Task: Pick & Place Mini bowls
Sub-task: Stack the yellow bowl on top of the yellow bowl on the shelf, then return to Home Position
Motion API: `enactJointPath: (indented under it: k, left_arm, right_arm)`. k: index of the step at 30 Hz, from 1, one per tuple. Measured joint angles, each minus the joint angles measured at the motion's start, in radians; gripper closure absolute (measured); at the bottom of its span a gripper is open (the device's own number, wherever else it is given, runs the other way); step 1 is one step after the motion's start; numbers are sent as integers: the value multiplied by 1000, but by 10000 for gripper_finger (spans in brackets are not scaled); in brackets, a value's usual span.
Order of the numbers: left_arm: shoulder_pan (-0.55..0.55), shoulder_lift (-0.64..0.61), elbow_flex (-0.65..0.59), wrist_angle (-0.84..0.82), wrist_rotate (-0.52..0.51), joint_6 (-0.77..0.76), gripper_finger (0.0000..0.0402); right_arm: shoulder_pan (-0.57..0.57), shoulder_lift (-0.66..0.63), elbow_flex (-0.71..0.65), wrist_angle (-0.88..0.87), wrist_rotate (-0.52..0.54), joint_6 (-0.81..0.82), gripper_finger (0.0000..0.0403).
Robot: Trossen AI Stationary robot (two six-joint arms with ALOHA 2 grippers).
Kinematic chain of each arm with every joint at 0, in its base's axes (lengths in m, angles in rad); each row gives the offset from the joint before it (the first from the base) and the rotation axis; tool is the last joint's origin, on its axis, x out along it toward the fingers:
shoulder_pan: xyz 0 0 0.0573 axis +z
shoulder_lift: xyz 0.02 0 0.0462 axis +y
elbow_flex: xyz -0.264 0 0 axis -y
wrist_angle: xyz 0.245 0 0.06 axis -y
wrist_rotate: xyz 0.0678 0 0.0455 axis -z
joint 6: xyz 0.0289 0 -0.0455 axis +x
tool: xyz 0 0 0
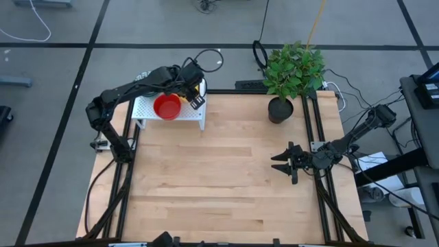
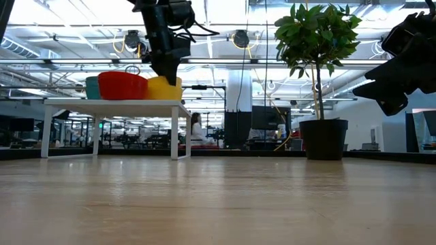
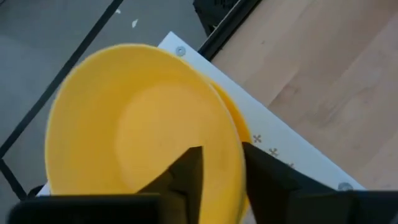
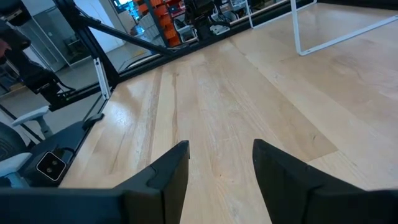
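Left gripper (image 3: 221, 171) is at the yellow bowl (image 3: 134, 121) on the white rack (image 1: 185, 113), far-left corner of the table (image 1: 226, 178). Wrist view shows one finger inside the bowl, the other outside, w/ the rim between them; they are opening around the rim, letting the bowl go. A second yellow rim peeks from underneath, so this is likely a stack of two.

To do this step well, the fingers should open fully first, then back off w/o dragging the top bowl along. A snag on a thin rim tends to make a glossy bowl swing, so a slow rise seems wise.

Just beside it on the rack sits a red bowl (image 1: 167, 107), and in the low view a teal one (image 2: 92, 87) shows beyond that. The red one is close enough to get nudged if the wrist swings sideways.

Edges: the yellow stack is near the rack's end by the table's back edge, so a slip could send a bowl off the rack. The potted plant (image 1: 291, 75) stands at the far right, well apart. The wide middle of the table gives plenty of open room for a placement.

Right gripper (image 1: 288, 163) waits over the right side, fingers apart, holding nothing.
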Motion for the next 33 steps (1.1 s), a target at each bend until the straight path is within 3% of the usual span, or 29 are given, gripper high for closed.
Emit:
enactJointPath:
  k: [5, 11, 16, 22, 33]
  left_arm:
    - [0, -42, 0, 4, 1, 13, 242]
    - [-1, -134, 0, 8, 2, 4, 211]
    - [-9, -226, 0, 29, 4, -15, 204]
    - [-32, -359, 0, 8, 4, 107, 203]
    - [-68, -615, 0, -15, 9, 7, 203]
  right_arm:
    - [0, 0, 0, 0, 0, 0, 238]
    - [0, 0, 0, 0, 0, 0, 238]
    - [0, 0, 0, 0, 0, 0, 238]
    - [0, 0, 0, 0, 0, 0, 238]
    - [0, -87, 0, -1, 0, 0, 238]
